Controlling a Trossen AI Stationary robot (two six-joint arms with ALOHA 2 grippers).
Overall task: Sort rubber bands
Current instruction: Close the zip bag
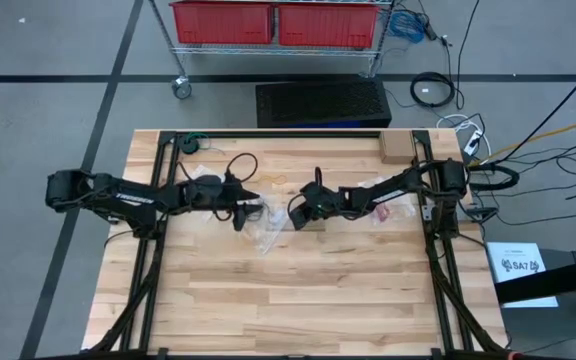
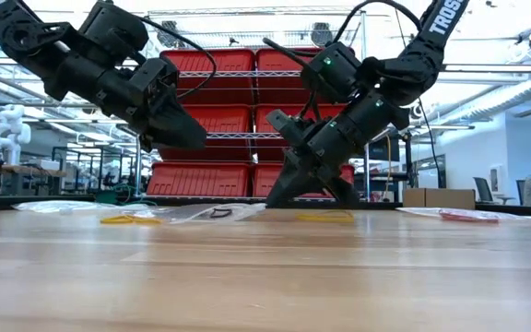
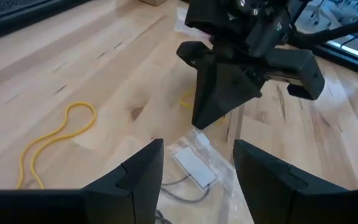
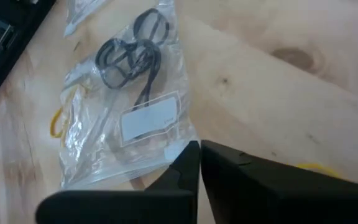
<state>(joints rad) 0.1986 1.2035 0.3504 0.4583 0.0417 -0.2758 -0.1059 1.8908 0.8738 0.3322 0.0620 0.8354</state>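
A clear plastic bag holding black rubber bands lies flat on the wooden table, mid-table. My right gripper is shut, slanting down with its tips at the bag's edge. One yellow rubber band lies loose on the wood. Another yellow band lies right beside my right fingers. My left gripper hovers open above the bag's other side, raised off the table, with nothing between its fingers. A red band lies farther toward the table's right. My right gripper's shut fingertips come down at a slant from the table's right onto the clear bag's edge. Whether plastic is caught between them I cannot tell. The bag lies flat on the table.
A second clear bag lies under my right arm. A cardboard box stands at the table's far right and a green item at the far left. A rack of red bins stands beyond. The table's near half shows bare wood.
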